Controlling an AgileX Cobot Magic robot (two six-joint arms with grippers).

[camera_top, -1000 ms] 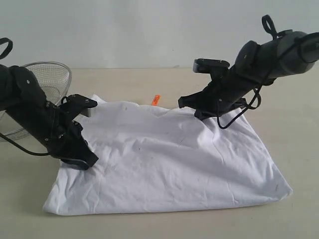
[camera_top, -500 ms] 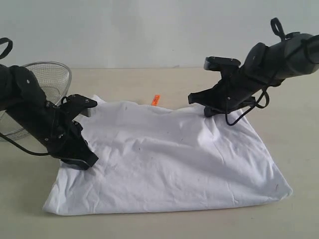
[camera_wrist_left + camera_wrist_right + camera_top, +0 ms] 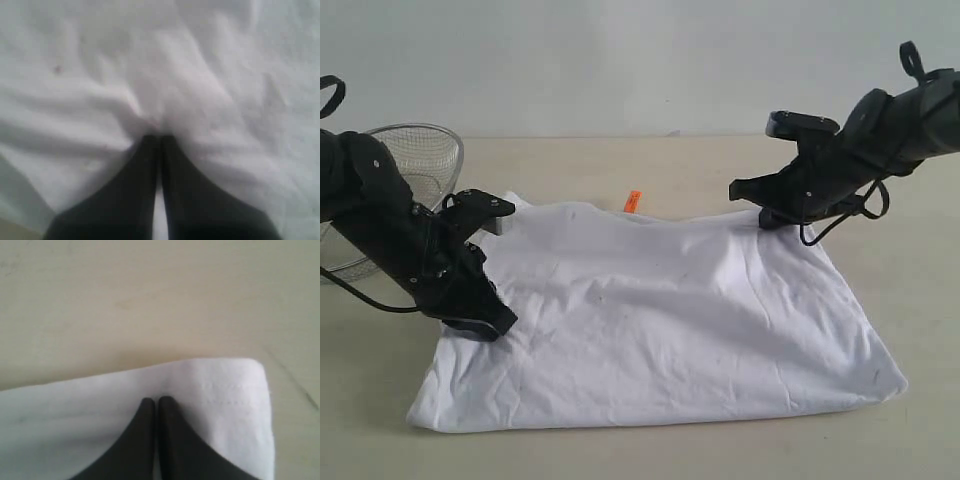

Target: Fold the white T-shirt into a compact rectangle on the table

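White T-shirt [image 3: 660,320] spread rumpled on pale table [image 3: 620,160], left edge pinched by closed left gripper [image 3: 157,137], closed right gripper sliding along far edge near far right corner; wire mesh basket [image 3: 420,155] behind left arm.

So the T-shirt [image 3: 660,320] lies spread flat on the table [image 3: 620,160], pretty much dead centre of the exterior view. Going round it like a clock: a small orange object lies by its far edge at about 12. The right gripper [image 3: 770,218] sits at roughly 1 to 2 o'clock, over the shirt's far right corner, with its arm running off toward 2. The left gripper [image 3: 480,325] is at 9, down on the shirt's left edge, arm stretching away toward 10. Behind that arm, around 10 o'clock, a mesh basket [image 3: 420,155] stands on the table, apart from the shirt.
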